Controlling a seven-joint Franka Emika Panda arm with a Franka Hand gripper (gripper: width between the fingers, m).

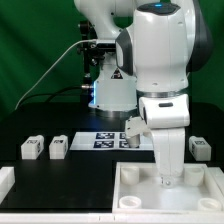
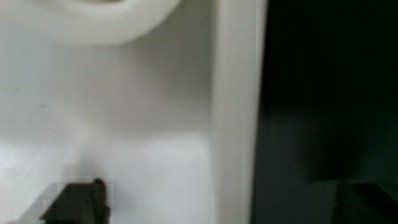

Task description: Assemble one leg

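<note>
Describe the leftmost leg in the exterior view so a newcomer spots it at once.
Find the marker board in the middle of the table. To the exterior view's left of it sit two small white tagged blocks side by side. The leg is the outer one, farthest from the board, with the other leg between them.

— What colour is the desk (image 1: 60, 175)?
— Black, with a green backdrop (image 1: 30, 50) behind it.
— And the parts?
— Each leg (image 1: 32, 148) is white with a black-and-white square tag. The big moulded piece (image 1: 135, 190) is plain white. The marker board (image 1: 113, 139) is white with black-and-white tags.
— The arm (image 1: 165, 50)?
— White. So is the hand (image 1: 168, 178), with dark fingertips (image 2: 75, 203).
</note>
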